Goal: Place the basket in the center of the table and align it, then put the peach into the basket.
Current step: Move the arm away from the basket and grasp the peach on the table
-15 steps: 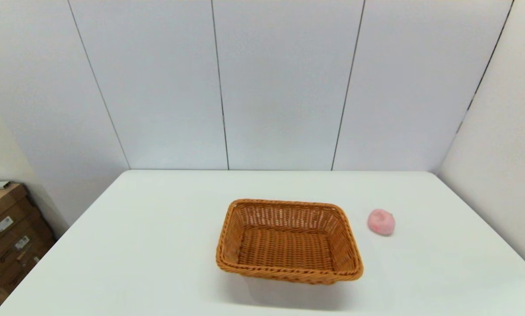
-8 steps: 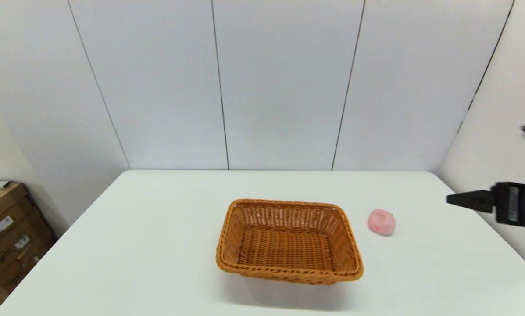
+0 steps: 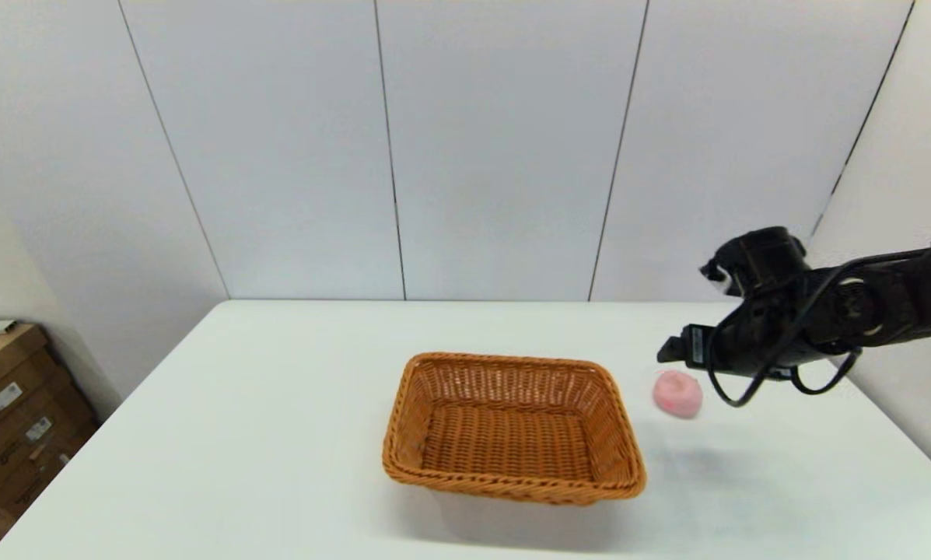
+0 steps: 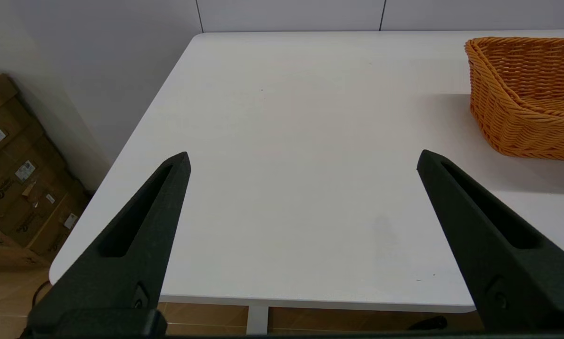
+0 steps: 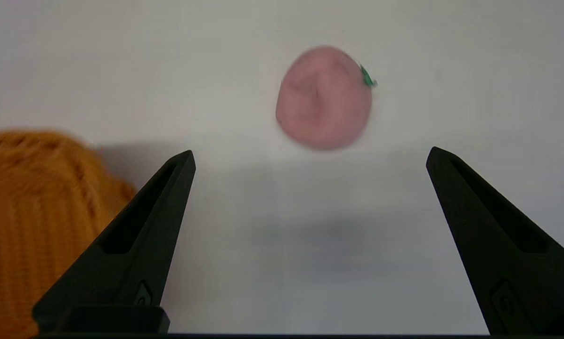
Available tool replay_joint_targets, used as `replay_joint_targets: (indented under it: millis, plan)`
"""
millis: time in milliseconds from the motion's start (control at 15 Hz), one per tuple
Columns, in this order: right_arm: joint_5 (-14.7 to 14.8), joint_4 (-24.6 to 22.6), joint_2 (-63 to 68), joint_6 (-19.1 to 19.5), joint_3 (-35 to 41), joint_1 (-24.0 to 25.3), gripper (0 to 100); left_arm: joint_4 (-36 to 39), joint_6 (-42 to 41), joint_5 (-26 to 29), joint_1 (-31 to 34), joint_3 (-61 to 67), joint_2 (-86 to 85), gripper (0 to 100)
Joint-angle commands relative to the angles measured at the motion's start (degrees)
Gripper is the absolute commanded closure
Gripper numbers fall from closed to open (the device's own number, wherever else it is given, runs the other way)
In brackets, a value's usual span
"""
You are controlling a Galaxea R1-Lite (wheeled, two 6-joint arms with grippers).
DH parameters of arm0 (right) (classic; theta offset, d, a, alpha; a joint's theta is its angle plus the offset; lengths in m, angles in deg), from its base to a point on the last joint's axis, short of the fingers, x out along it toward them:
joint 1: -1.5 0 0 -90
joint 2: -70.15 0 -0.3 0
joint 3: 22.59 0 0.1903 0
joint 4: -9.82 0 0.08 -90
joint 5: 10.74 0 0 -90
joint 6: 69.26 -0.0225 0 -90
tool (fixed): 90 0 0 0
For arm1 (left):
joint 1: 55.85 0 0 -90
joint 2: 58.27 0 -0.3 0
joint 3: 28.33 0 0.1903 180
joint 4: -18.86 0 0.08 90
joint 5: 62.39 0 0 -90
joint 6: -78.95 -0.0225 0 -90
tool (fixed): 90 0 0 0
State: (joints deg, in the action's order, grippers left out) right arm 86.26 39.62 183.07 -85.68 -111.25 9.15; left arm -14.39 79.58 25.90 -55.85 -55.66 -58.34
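The orange-brown wicker basket (image 3: pixel 512 490) stands empty near the middle of the white table (image 3: pixel 278 435), its long sides roughly square to the table's front edge. The pink peach (image 3: pixel 677 393) lies on the table just right of the basket. My right gripper (image 3: pixel 671 351) hangs above and slightly behind the peach, apart from it. In the right wrist view this gripper (image 5: pixel 310 155) is open, with the peach (image 5: pixel 324 98) ahead between the fingers and the basket (image 5: pixel 36 212) off to one side. My left gripper (image 4: pixel 303 157) is open and empty over the table's near left part, away from the basket (image 4: pixel 527 94).
Stacked cardboard boxes (image 3: pixel 14 404) stand on the floor beyond the table's left edge, also seen in the left wrist view as boxes (image 4: pixel 13 179). White panel walls close off the table at the back and on the right.
My right arm has come in from the right edge and swung left, until its gripper hangs over the peach. Basket and peach have not moved.
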Motion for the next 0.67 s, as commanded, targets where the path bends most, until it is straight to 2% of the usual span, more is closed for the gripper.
replay_joint_targets:
  millis: [67,533,600,667]
  plan:
    - [0.3,-3.2,9.1,-0.2,-4.2,-1.6,0,0.0,0.4,-0.1,0.0,0.0,0.0,0]
    - [0.3,-3.4,16.1,-0.2,-6.3,-3.3,0,0.0,0.7,-0.1,0.0,0.0,0.0,0]
    - [0.4,-3.4,17.0,-0.2,-6.3,-3.3,100,0.0,0.7,-0.1,0.0,0.0,0.0,0]
    - [0.4,-3.4,17.9,-0.2,-6.8,-3.3,100,0.0,0.8,-0.1,0.0,-0.1,0.0,0]
